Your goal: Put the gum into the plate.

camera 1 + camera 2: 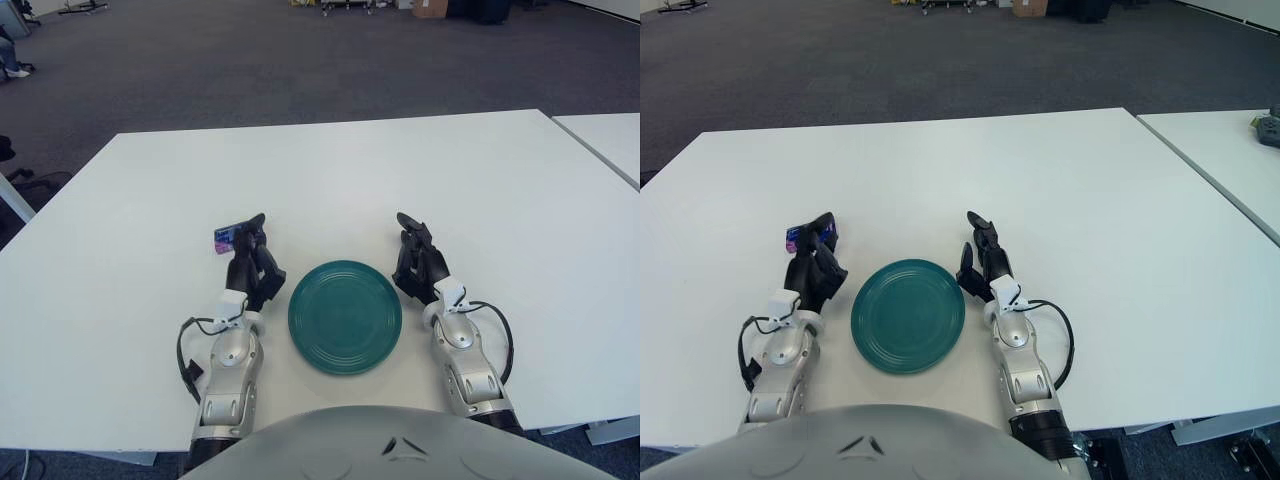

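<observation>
A small blue and purple gum pack (226, 239) lies on the white table (350, 170), to the left of the round green plate (345, 316). My left hand (254, 232) shows just left of the plate, its dark fingers relaxed and reaching forward, with the tips right beside the gum's right end. I cannot see any finger closed around the pack. My right hand (410, 232) shows at the plate's right side in a mirrored pose, with its fingers spread and nothing in them. Nothing lies on the plate.
A second white table (610, 140) stands close on the right, separated by a narrow gap. Grey carpet lies beyond the table's far edge. The robot's body (350, 445) fills the bottom of the view.
</observation>
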You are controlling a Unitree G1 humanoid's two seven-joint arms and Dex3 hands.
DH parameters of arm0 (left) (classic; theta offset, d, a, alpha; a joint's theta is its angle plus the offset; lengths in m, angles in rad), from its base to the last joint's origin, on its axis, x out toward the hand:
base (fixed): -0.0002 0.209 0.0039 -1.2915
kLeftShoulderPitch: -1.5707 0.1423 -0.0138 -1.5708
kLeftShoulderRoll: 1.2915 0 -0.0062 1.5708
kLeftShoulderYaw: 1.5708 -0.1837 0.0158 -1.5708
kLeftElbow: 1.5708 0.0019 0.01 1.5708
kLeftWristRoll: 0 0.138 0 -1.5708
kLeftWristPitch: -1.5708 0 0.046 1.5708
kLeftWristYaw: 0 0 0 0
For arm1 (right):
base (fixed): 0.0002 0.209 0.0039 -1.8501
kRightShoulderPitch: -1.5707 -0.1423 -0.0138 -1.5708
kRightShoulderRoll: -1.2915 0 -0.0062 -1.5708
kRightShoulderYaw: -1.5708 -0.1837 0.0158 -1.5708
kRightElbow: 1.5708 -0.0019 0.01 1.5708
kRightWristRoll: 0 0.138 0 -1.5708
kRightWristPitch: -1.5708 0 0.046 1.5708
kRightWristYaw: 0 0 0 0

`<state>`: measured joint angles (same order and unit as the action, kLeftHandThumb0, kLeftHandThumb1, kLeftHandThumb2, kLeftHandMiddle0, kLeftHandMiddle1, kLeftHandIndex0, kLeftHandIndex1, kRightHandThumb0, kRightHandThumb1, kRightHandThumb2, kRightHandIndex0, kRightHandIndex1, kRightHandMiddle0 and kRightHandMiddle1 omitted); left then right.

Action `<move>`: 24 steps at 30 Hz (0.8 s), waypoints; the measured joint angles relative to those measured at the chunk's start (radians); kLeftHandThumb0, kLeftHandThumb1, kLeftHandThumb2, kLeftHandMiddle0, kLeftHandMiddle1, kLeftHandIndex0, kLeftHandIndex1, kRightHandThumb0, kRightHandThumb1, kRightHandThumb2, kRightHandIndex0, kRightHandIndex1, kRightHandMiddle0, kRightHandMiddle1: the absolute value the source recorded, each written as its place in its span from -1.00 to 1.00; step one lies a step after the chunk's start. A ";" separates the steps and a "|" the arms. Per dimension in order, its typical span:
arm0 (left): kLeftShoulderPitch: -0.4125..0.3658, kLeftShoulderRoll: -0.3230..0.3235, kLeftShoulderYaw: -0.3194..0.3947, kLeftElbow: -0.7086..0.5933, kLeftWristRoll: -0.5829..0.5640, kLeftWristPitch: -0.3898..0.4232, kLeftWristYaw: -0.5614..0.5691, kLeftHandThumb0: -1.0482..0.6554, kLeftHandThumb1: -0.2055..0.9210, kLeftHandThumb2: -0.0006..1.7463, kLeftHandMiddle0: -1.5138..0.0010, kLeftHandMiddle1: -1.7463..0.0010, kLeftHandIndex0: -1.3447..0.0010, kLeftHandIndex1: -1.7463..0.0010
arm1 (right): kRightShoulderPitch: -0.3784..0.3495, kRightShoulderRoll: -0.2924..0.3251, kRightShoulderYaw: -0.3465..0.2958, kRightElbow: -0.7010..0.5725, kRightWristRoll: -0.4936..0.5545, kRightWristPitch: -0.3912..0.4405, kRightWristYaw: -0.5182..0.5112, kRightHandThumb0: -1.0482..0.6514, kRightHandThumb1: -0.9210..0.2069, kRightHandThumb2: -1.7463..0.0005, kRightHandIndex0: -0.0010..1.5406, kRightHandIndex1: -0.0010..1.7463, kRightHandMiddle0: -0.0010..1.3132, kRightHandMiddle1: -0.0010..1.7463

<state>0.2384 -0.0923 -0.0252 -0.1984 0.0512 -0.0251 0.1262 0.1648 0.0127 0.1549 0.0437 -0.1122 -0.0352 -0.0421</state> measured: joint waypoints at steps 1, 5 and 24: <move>-0.015 0.003 0.005 -0.024 0.004 0.040 0.002 -0.80 1.00 -0.04 0.43 0.91 0.99 0.00 | -0.002 0.001 0.000 0.002 0.001 0.000 0.000 -0.52 -1.00 -0.16 -0.86 -1.00 -1.00 -0.48; -0.077 0.017 0.022 -0.117 0.011 0.183 0.004 -0.75 1.00 -0.09 0.34 0.87 0.95 -0.06 | -0.015 0.009 0.002 0.015 0.002 0.000 -0.002 -0.52 -1.00 -0.16 -0.85 -1.00 -1.00 -0.48; -0.286 0.205 0.013 -0.137 0.149 0.388 -0.039 -0.64 1.00 -0.40 0.41 0.82 0.96 -0.07 | -0.068 0.018 -0.001 0.125 0.001 -0.079 -0.021 -0.54 -1.00 -0.15 -0.83 -0.99 -1.00 -0.45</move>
<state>-0.0479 0.1126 -0.0122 -0.3356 0.2004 0.3632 0.0873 0.0966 0.0309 0.1536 0.1685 -0.1117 -0.1145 -0.0630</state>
